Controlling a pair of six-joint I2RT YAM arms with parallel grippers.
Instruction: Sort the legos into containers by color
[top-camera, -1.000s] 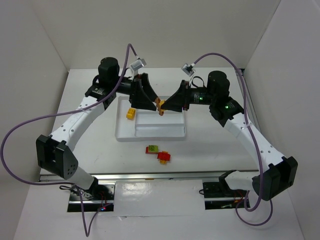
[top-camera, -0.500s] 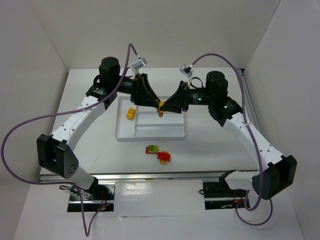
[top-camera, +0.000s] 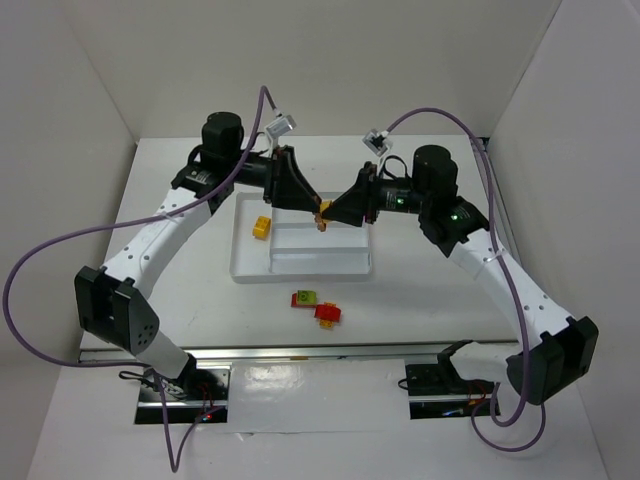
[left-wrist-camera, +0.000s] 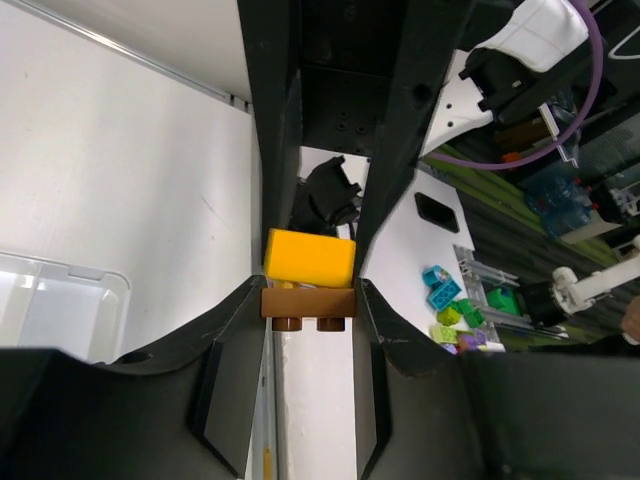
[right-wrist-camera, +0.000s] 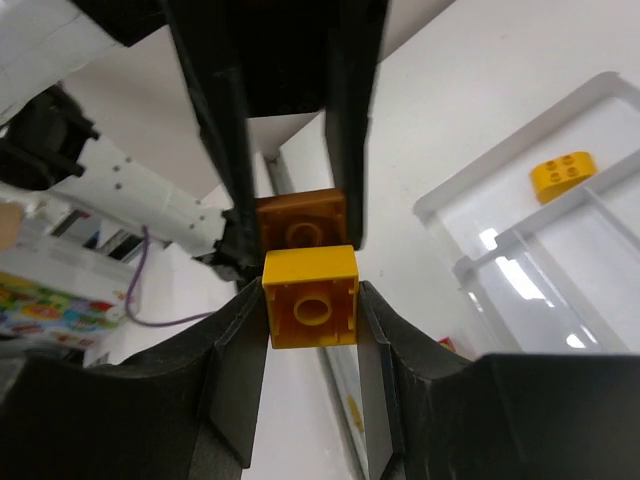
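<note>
Above the translucent plastic tray (top-camera: 248, 258), the left tool (left-wrist-camera: 309, 300) is clamped on a glossy brown brick (left-wrist-camera: 308, 304), the right tool (right-wrist-camera: 311, 298) on the square yellow brick (right-wrist-camera: 310, 295) stacked against it.

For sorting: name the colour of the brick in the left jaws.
A brown brick; best in left wrist view.

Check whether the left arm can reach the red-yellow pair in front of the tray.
Probably not yet: the left gripper is shut on the brown brick, joined to the yellow brick in the right gripper. The pair itself lies in the open.
</note>
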